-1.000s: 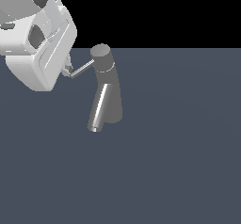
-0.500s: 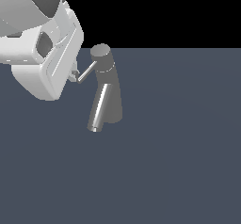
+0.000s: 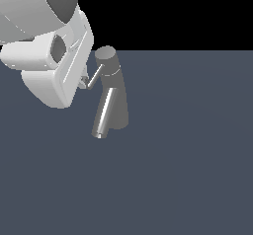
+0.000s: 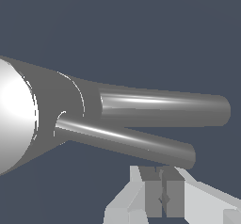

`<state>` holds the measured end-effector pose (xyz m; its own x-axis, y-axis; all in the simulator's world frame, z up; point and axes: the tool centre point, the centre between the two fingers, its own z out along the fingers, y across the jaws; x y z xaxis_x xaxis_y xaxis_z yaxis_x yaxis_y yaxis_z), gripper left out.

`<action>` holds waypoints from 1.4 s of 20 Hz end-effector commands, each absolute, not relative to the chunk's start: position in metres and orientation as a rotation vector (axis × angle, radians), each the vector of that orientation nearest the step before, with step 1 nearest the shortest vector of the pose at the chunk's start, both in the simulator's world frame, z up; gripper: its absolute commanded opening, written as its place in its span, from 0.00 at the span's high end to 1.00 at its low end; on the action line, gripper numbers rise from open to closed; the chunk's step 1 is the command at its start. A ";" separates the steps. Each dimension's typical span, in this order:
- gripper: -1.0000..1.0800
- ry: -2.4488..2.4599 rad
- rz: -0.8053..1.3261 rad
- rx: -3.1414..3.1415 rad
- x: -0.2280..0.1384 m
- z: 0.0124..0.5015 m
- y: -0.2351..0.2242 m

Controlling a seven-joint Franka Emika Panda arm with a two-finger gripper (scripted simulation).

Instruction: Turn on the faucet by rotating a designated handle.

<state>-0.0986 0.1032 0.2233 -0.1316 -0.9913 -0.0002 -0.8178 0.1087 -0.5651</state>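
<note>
The dark grey tapered faucet [image 3: 117, 100] stands on the floor with a round cap [image 3: 105, 56] on top and a shiny slanted spout [image 3: 104, 115]. The thin grey handle [image 3: 94, 75] sticks out from the cap toward the exterior view's left and downward. My gripper [image 3: 83, 83] is at the handle's free end, and the white hand hides most of it there. In the wrist view the handle [image 4: 127, 140] is the thinner rod beside the thicker spout [image 4: 164, 106]. My gripper [image 4: 162, 192] is shut, its pads together and empty, close against the handle's tip.
The flat dark grey floor [image 3: 188, 170] spreads around the faucet. My large white hand and arm [image 3: 49, 66] fill the exterior view's upper left, right beside the faucet's cap.
My hand has moved toward the exterior view's right, closer to the faucet. The handle's free end has swung with it, toward the right and a little downward.
</note>
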 end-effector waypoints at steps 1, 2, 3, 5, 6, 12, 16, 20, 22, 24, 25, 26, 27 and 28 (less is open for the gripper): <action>1.00 2.042 -0.629 -1.746 -0.101 0.221 0.084; 1.00 2.042 -0.629 -1.745 -0.102 0.221 0.081; 1.00 2.043 -0.629 -1.745 -0.103 0.221 0.078; 1.00 2.044 -0.630 -1.744 -0.104 0.220 0.072; 1.00 2.045 -0.630 -1.744 -0.105 0.220 0.068; 1.00 2.049 -0.631 -1.742 -0.110 0.219 0.049; 1.00 2.052 -0.632 -1.741 -0.113 0.218 0.036; 1.00 2.013 -0.619 -1.768 -0.105 0.223 0.050; 1.00 2.017 -0.621 -1.765 -0.102 0.226 0.040; 1.00 2.022 -0.622 -1.761 -0.099 0.229 0.031; 1.00 2.025 -0.623 -1.760 -0.097 0.230 0.026; 1.00 2.027 -0.624 -1.758 -0.096 0.232 0.022; 1.00 2.030 -0.625 -1.757 -0.095 0.233 0.017; 1.00 2.032 -0.625 -1.755 -0.093 0.234 0.012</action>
<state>-0.0979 0.0400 0.2300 -0.0943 -0.9955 0.0086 -0.8265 0.0734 -0.5581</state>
